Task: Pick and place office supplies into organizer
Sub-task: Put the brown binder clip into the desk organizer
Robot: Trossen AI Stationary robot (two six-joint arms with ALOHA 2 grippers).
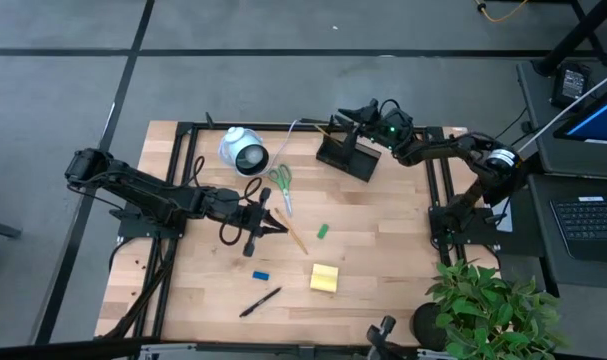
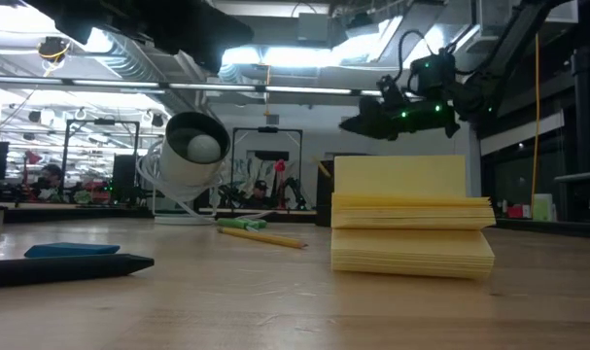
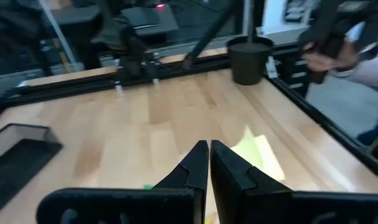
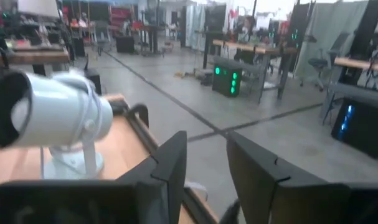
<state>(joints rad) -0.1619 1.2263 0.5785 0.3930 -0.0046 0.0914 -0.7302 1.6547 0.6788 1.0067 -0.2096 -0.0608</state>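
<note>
Right gripper hovering released over organizer at far side. Left gripper clenched, grasping nothing, pausing mid-table beside pencil. Scissors, sticky pad, eraser, pen lying loose; most sorting remaining.

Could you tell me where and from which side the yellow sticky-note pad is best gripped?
Probably straight down from above, the tool closing on two opposite side edges of the sticky-note pad. It lies flat on the table, a thick square stack with clear space around it.
</note>
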